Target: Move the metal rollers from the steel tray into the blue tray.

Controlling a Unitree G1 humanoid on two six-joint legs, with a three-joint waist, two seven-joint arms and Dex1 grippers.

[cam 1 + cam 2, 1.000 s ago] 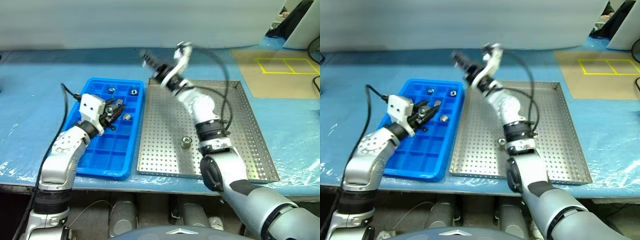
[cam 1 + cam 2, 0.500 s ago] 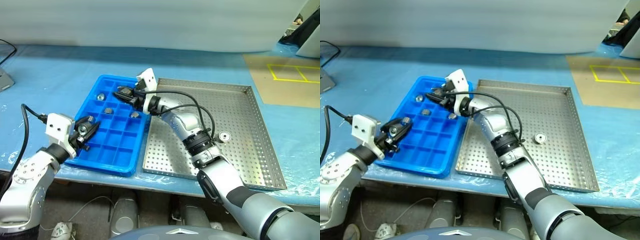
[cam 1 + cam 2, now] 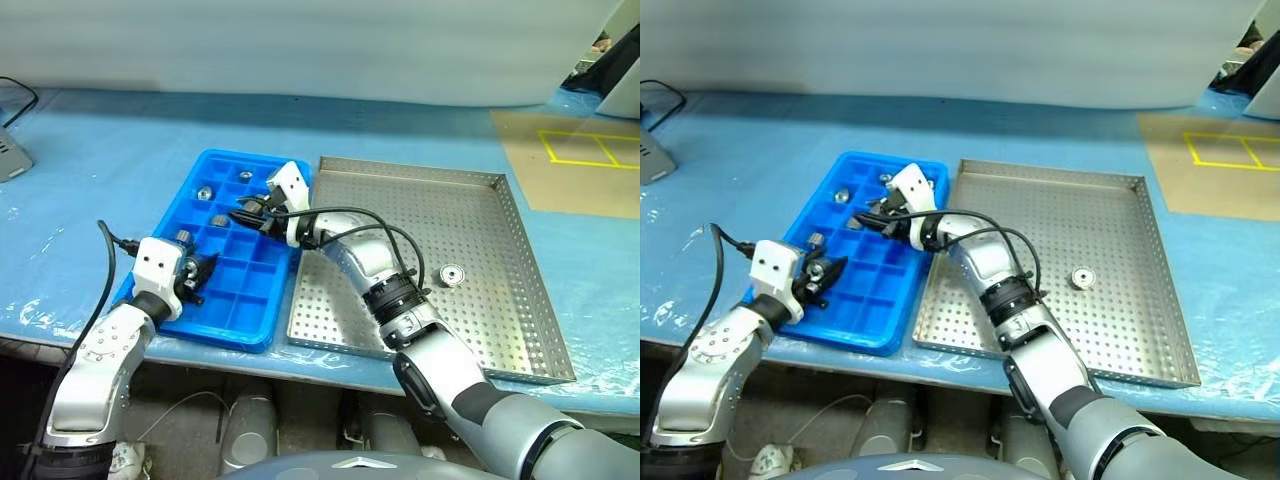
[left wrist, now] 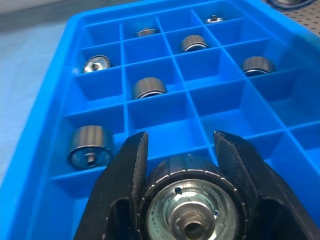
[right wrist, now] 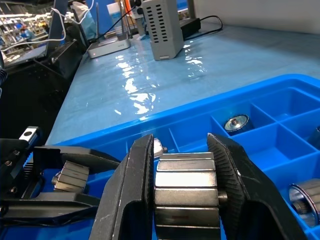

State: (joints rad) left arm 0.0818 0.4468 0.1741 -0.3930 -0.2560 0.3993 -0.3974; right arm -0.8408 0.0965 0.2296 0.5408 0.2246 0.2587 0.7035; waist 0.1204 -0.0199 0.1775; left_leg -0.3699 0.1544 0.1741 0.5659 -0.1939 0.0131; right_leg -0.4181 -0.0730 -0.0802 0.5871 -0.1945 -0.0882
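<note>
Left eye view shows the blue tray (image 3: 232, 300) lying just beside the steel tray (image 3: 500, 290) on a blue table (image 3: 90, 170), their long edges close together. The left gripper (image 3: 196, 275) sits at the blue tray's near left edge, and its two fingers pinch a metal roller (image 4: 190, 205) over a near box. The right gripper (image 3: 250, 213) reaches across from the steel tray side and hangs over the middle of the blue tray, squeezing another roller (image 5: 186, 192) tight. Several rollers (image 4: 149, 87) lie in far boxes, one in each, and many near boxes are bare. One roller (image 3: 452, 274) lies alone on the steel tray, well apart from its rims, with lots of open floor around it.
</note>
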